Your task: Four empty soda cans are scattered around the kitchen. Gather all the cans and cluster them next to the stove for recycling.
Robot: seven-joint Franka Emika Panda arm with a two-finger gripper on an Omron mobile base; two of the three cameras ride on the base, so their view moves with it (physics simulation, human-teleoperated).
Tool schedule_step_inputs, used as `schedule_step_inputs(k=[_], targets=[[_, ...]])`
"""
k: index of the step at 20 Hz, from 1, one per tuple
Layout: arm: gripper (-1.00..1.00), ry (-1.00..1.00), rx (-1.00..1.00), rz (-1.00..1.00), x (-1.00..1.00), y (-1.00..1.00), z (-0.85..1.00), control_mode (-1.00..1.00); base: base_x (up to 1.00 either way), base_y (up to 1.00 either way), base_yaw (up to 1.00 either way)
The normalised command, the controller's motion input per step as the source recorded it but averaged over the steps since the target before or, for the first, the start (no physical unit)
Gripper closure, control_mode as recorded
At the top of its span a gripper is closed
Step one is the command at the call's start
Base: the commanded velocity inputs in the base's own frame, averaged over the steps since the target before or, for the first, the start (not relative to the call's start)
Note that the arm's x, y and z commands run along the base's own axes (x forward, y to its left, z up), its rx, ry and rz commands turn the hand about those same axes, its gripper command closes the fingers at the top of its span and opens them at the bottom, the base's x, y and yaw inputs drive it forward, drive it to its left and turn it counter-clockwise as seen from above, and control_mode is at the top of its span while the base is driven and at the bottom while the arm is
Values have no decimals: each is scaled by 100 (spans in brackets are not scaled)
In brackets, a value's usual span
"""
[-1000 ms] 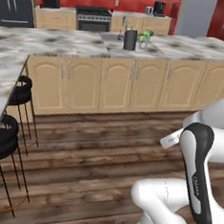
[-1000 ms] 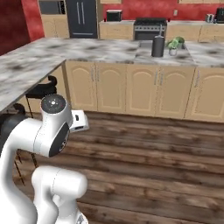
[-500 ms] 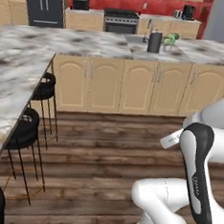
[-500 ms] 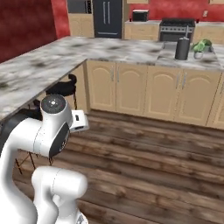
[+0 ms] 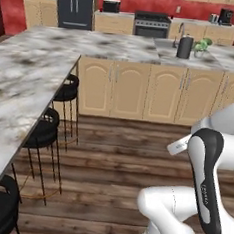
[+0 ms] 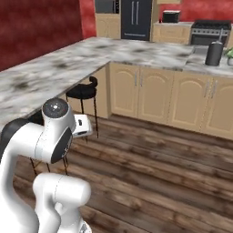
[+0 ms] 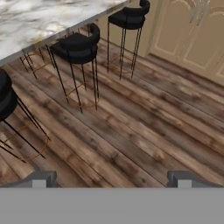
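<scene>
The soda cans are out of view. The stove [image 5: 152, 23] is a black range against the far red wall, beyond the marble island; it also appears at the top right of the right base view as the stove [image 6: 211, 31]. In the hand view my gripper [image 7: 111, 180] hangs over bare wooden floor, its two fingertips [image 7: 42, 178] far apart, open, with nothing between them. My arm is folded close over the base.
An L-shaped marble island [image 5: 35, 74] runs along the left and across the middle, with beige cabinets [image 5: 141, 91] under it. Black bar stools [image 5: 67, 91] [image 7: 78, 46] stand under its left wing. A dark canister [image 5: 184, 46] and a small plant [image 5: 201, 45] sit by the sink. A black fridge [image 5: 74, 6] stands at the back.
The whole scene has slid to the right in both base views, so the base has turned or driven left. The arm keeps its folded pose and the gripper stays open.
</scene>
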Motion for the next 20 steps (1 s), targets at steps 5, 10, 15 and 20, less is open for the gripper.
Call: schedule_step_inputs(k=[5,10,15,20], targets=[[-100,0,0,0,0,0,0,100,35,18,23],[-100,0,0,0,0,0,0,100,41,26,21],[-100,0,0,0,0,0,0,100,41,32,21],[-100,0,0,0,0,0,0,100,40,35,22]])
